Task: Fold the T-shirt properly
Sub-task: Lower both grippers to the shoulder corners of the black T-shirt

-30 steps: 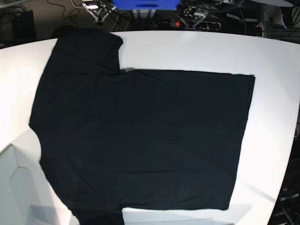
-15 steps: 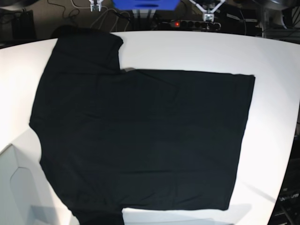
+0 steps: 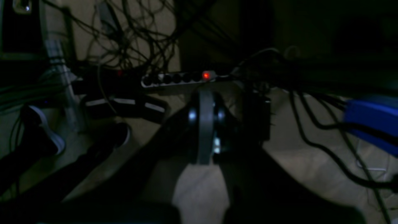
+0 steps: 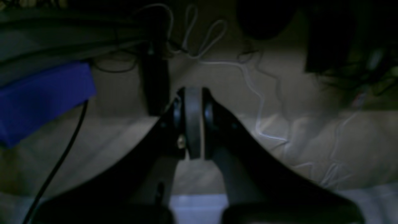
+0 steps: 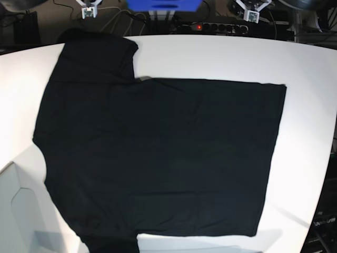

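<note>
T-shirt spread flat on white table, one sleeve toward far edge. Left gripper and right gripper clenched, empty, beyond far edge. Recommended: open jaws, grasp far sleeve and far hem corner, fold evenly.

my left gripper: black curved fingers, grey pad strip, silver screws beside the strip | my right gripper: same black fingers, grey strip, brass screw left of the strip | base view: white-tipped ends
</note>
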You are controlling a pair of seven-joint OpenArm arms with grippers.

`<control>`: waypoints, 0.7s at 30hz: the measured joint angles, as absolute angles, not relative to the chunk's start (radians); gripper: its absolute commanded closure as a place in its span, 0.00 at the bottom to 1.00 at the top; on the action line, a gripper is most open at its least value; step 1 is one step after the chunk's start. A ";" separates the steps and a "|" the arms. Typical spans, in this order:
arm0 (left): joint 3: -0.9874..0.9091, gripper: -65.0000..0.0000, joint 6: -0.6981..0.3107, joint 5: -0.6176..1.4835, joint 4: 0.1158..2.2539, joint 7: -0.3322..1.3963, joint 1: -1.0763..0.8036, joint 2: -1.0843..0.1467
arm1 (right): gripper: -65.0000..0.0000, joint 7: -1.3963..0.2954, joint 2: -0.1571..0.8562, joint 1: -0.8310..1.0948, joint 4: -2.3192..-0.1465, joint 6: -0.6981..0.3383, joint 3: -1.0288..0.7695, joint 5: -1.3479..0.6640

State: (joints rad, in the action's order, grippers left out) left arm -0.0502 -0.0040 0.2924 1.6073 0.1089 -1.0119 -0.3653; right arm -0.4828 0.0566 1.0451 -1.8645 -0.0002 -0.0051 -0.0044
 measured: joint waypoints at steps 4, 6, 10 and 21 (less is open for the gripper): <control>-0.147 1.00 0.004 0.291 1.732 0.104 -1.029 -0.339 | 1.00 -0.537 0.059 1.065 -1.999 -0.002 -0.013 -0.007; -0.168 1.00 -0.007 0.292 1.793 0.100 -1.030 -0.335 | 1.00 -0.520 0.058 1.052 -2.031 -0.001 -0.037 -0.005; -0.224 0.91 -0.006 0.293 1.856 0.109 -1.034 -0.335 | 1.00 -0.542 0.058 1.014 -2.027 -0.002 -0.076 -0.006; -0.315 0.41 -0.007 0.294 1.884 0.110 -0.929 -0.327 | 0.62 -0.540 0.057 0.884 -2.029 -0.003 -0.133 -0.008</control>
State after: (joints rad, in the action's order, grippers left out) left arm -0.3149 -0.0067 0.2939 1.8839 0.1101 -0.9291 -0.3275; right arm -0.5396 0.0574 0.8845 -2.0289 -0.0029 -0.1329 -0.0078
